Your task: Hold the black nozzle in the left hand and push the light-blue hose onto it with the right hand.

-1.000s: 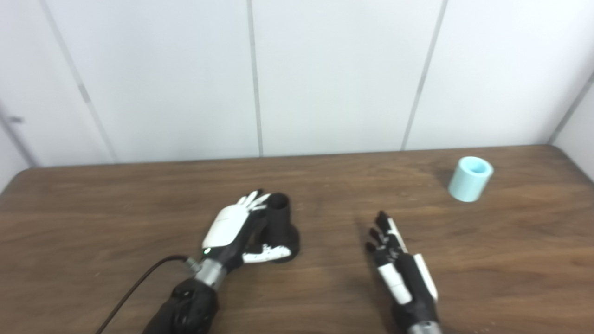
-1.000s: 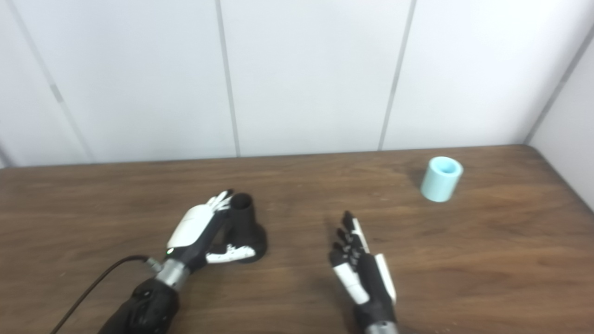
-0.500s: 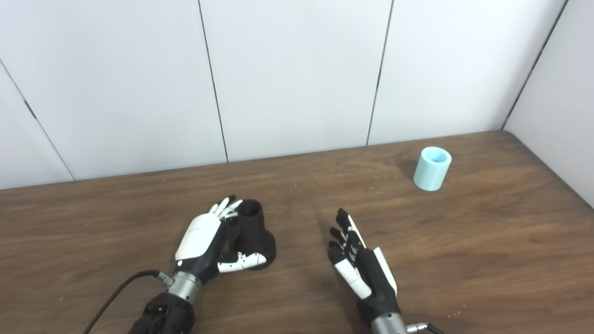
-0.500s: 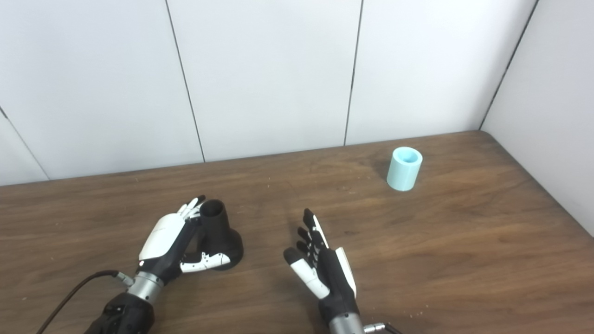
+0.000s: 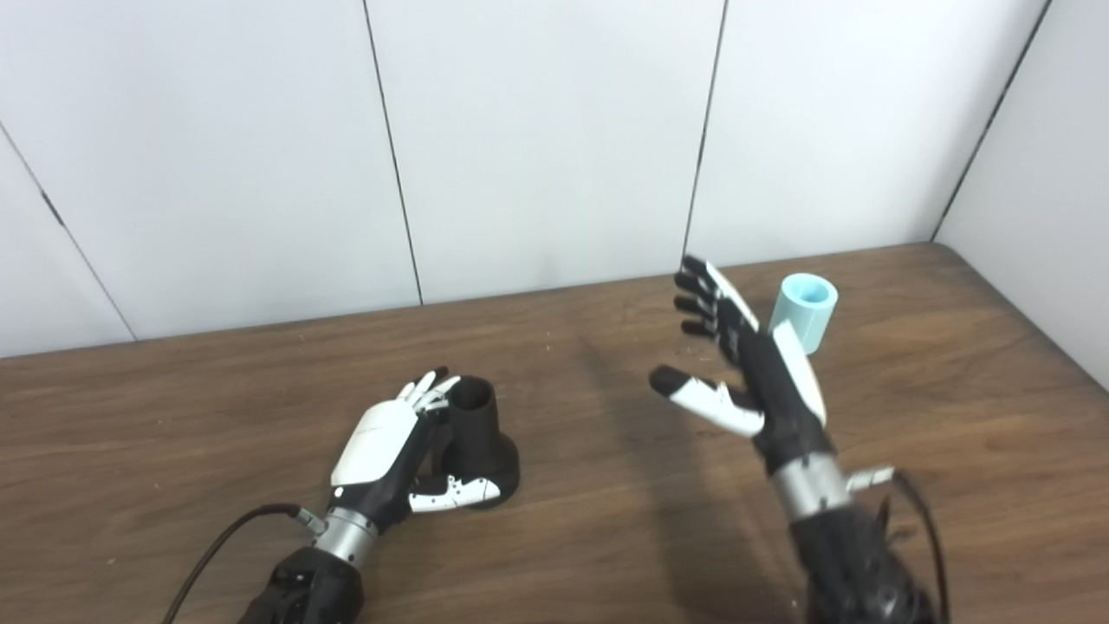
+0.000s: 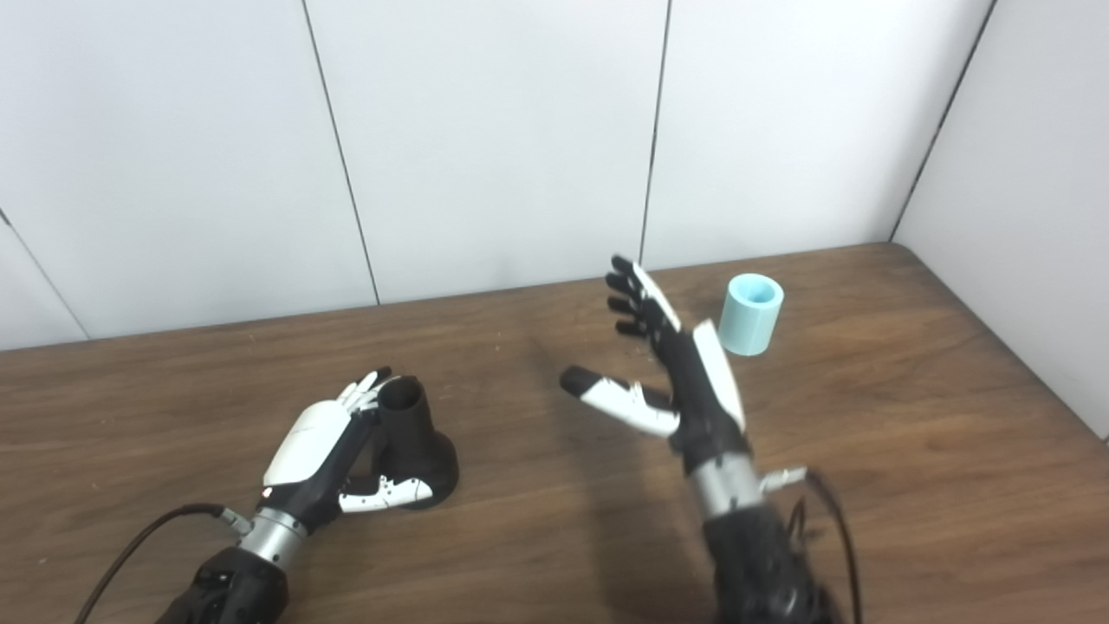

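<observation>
The black nozzle [image 5: 475, 431] stands upright on its flared base on the wooden table [image 5: 173, 407], left of centre. My left hand [image 5: 387, 452] is open and cupped against its left side, with the fingers straight along the neck and the thumb lying in front of the base. The light-blue hose [image 5: 806, 310] is a short upright tube at the back right. My right hand [image 5: 747, 373] is open and empty, raised above the table with fingers spread, left of and in front of the hose. In the left eye view it hides the hose's lower left edge.
White wall panels [image 5: 537, 139] run along the table's far edge, and a side wall [image 5: 1048, 173] closes the right. A black cable [image 5: 217, 546] trails from my left wrist, and another hangs by my right forearm [image 5: 918, 520].
My right hand has risen higher above the table, with the thumb now spread out. The left hand and nozzle have not moved. The camera shifted earlier.
</observation>
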Robot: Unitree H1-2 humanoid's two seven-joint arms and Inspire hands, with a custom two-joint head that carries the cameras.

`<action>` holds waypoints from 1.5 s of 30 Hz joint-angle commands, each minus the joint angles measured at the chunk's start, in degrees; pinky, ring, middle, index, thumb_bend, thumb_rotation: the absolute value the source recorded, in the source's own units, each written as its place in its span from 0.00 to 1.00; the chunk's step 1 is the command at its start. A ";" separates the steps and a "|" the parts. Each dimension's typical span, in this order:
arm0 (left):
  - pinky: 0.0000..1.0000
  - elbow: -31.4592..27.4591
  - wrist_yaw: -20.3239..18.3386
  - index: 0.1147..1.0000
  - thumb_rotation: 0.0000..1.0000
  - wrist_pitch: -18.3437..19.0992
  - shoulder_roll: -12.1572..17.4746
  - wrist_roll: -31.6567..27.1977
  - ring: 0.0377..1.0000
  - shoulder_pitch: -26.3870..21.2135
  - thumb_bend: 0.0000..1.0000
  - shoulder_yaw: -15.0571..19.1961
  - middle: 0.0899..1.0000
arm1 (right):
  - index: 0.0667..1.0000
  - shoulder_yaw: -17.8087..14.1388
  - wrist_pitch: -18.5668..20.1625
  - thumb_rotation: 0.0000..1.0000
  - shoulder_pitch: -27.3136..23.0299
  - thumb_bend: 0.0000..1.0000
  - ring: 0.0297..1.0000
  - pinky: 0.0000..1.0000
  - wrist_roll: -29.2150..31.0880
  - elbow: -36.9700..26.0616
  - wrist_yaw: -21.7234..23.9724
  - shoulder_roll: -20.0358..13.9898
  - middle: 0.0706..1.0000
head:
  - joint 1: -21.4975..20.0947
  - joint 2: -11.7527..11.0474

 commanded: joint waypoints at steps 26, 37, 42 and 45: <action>1.00 8.39 1.30 0.43 0.58 -0.60 -0.03 1.23 1.00 8.44 0.60 -2.20 0.90 | 0.82 -1.11 8.90 0.31 -28.20 1.00 0.89 0.95 -21.28 16.13 18.20 -27.20 0.90 | 0.80 -0.23; 1.00 8.26 1.44 0.42 0.58 -0.64 0.42 1.89 1.00 8.38 0.60 -2.49 0.90 | 0.75 -4.81 9.86 0.23 -32.95 1.00 0.84 0.89 -35.11 25.94 33.20 -22.82 0.83 | 1.21 -0.30; 1.00 7.51 0.90 0.42 0.58 -0.24 0.66 1.69 1.00 8.28 0.60 -2.26 0.90 | 0.74 -3.35 9.85 0.22 -33.63 1.00 0.80 0.74 -35.90 28.56 34.93 -23.86 0.84 | 1.61 -0.38; 1.00 7.26 0.64 0.41 0.58 0.04 0.78 1.68 1.00 8.18 0.60 -2.17 0.90 | 0.74 -2.70 9.85 0.23 -34.14 1.00 0.78 0.65 -35.84 30.02 35.33 -24.25 0.84 | 1.66 -0.45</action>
